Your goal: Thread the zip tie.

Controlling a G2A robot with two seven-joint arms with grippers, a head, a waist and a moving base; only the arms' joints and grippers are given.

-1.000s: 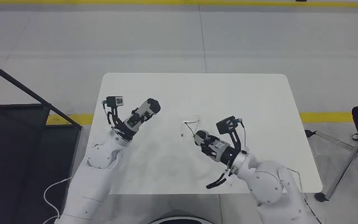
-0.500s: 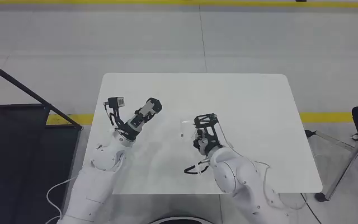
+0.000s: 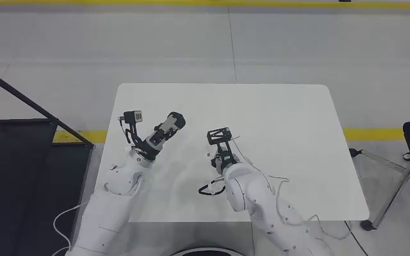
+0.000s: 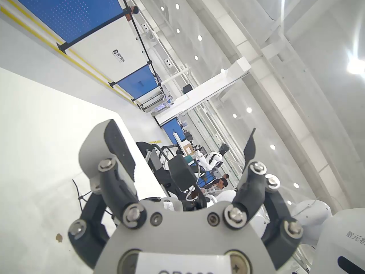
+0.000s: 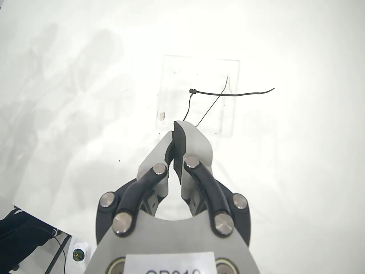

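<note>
Black and thread-thin, the tie (image 5: 211, 94) lies over a clear square sheet (image 5: 182, 69) on the matt white table (image 5: 271, 24), toward the table's middle. Its small blocky head (image 5: 193, 90) sits over the sheet. One strand runs sideways from the head to a slightly curled free tip past the sheet's edge. Another drops from the head toward the right gripper (image 5: 177, 125), and a third line crosses the first on a slant and ends at that same gripper. Whether this is one tie bent back on itself or more, I cannot tell. The right gripper's ribbed black pads are pressed together and two strands vanish just under its tip, so I judge it is pinching the tie at the bend, though the pale finger shell hides the contact. The left gripper (image 4: 182, 139) is held up off the table, well apart from the tie, spread wide with nothing in it. The tie should weigh next to nothing, be springy rather than limp, and be smooth enough to slide or twist between pads. A hold close behind the free tip would steer it best into the head's tiny slot, with the other gripper steadying the strap just beside the head. A small pale fleck (image 5: 162, 116) marks the sheet's edge.
</note>
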